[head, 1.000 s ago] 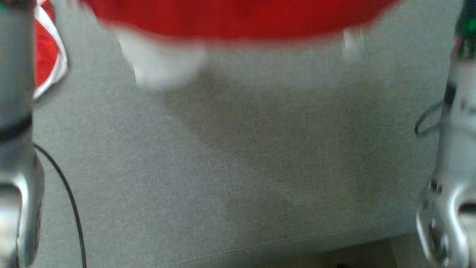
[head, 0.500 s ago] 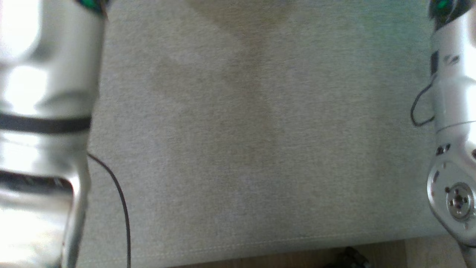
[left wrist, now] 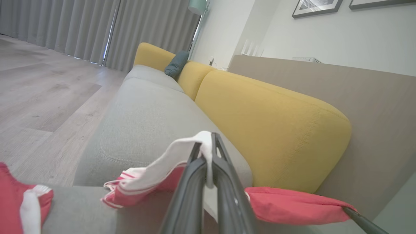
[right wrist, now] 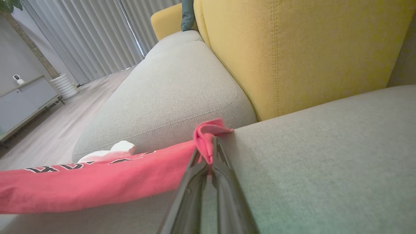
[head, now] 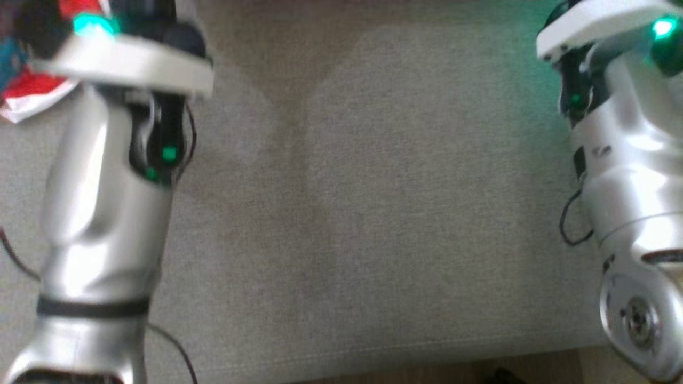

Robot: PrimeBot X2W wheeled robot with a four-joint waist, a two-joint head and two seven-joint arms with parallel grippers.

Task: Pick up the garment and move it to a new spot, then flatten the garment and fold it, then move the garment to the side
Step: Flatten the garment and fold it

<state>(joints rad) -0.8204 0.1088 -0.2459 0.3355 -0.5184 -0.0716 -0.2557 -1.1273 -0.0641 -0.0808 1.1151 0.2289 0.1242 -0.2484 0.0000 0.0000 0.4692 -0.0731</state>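
The garment is a red shirt with white trim and dark lettering. In the left wrist view my left gripper (left wrist: 206, 146) is shut on its white-trimmed edge, and the red cloth (left wrist: 292, 204) stretches off to the right above the grey seat cushion (left wrist: 143, 123). My right gripper (right wrist: 208, 149) is shut on a bunched red fold, with the garment (right wrist: 97, 182) pulled taut to the left just over the cushion. A scrap of another garment (head: 32, 93) shows at the top left of the head view, behind my left arm (head: 101, 202).
Yellow back cushions (left wrist: 273, 130) stand right behind the garment, with a dark teal pillow (left wrist: 176, 63) farther along the sofa. The sofa's front edge (head: 373, 354) runs along the bottom of the head view. Wooden floor (left wrist: 39, 94), grey curtains and a low cabinet (right wrist: 22, 100) lie beyond.
The head view has shifted. The red garment that spanned its top edge a second ago is now out of it. Both wrists with green lights have come into it.
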